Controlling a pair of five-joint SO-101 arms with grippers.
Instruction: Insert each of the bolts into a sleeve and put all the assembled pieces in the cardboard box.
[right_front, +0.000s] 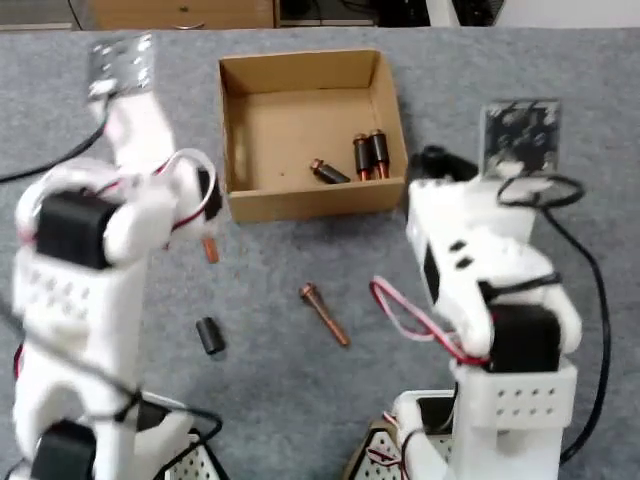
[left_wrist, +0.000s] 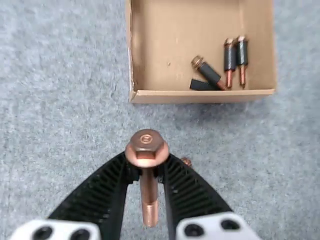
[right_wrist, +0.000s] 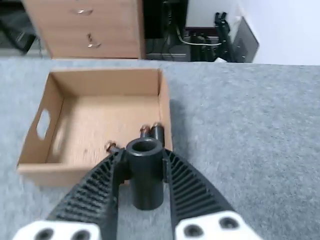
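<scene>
Left gripper (left_wrist: 146, 163) is clenched on a copper bolt (left_wrist: 148, 196) just under its head. On the grey table (right_front: 520, 60) lie a loose sleeve (right_front: 208, 335) and a loose bolt (right_front: 323, 315). The box (right_front: 300, 205) holds assembled pieces (right_front: 366, 155). Right gripper (right_wrist: 143, 157) clasps a black sleeve (right_wrist: 145, 177). Wooden drawers (right_wrist: 85, 27) stand beyond.

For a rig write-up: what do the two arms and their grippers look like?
The left arm and right arm are white boxy shells with black motor blocks, red-and-white wire loops and black cables. The left gripper and right gripper have black ribbed fingers on white bases with screw holes.
</scene>
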